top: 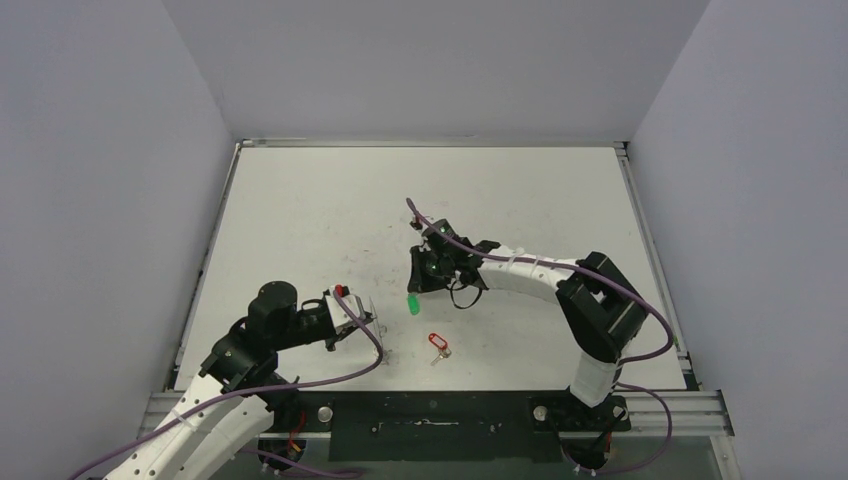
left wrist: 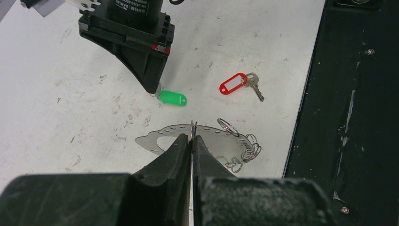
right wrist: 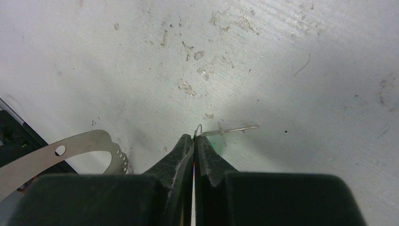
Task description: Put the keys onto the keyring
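Note:
My left gripper (left wrist: pixel 192 137) is shut on the thin keyring (left wrist: pixel 193 126), which stands edge-on between its fingertips well above the table. The green-tagged key (right wrist: pixel 233 128) lies flat, its blade pointing right in the right wrist view. My right gripper (right wrist: pixel 194 136) is shut on that key's head end, with a small wire loop showing at the tips. Its green tag (left wrist: pixel 172 98) pokes out under that gripper in the left wrist view. The red-tagged key (left wrist: pixel 234 84) lies loose on the table, right of the green one and near the front edge (top: pixel 437 345).
A curved perforated metal plate (left wrist: pixel 221 141) is held up off the table by the left fingertips, with several small spare rings (left wrist: pixel 249 148) hooked at its right end. The same plate (right wrist: pixel 70 143) shows at the left of the right wrist view. The black front rail (left wrist: pixel 357 117) borders the table.

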